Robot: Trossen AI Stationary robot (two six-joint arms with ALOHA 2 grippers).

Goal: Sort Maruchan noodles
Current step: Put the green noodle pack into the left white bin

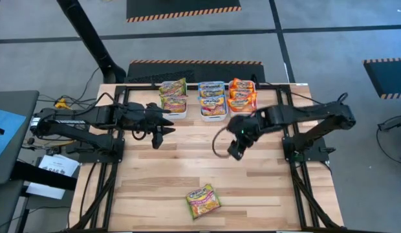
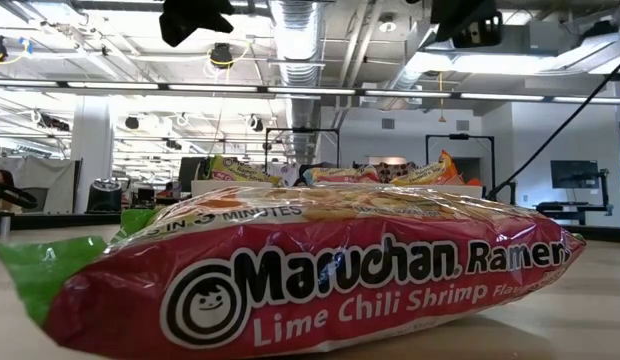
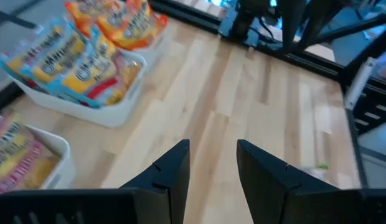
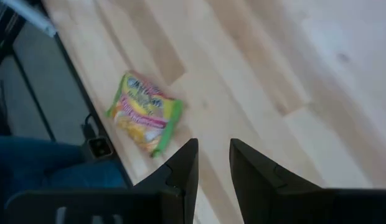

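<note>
One green-edged Maruchan ramen packet (image 1: 203, 200) lies alone at the near edge of your wooden surface (image 1: 155, 175); both the left hand (image 1: 159, 134) and right hand (image 1: 234, 150) hover slightly open, empty, near three filled white plastic bins (image 1: 213, 114).

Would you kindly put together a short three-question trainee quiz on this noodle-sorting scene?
1. True or false: the green-edged packet lies loose on the table, outside every bin.
2. How many white bins stand at the table's far edge? A) two B) three C) four
3. Which gripper is nearer the loose packet, the left gripper or the right gripper?

Key: 1 true. 2 B: the left bin, middle bin, right bin. 3 the right gripper, empty, fingers apart.
</note>
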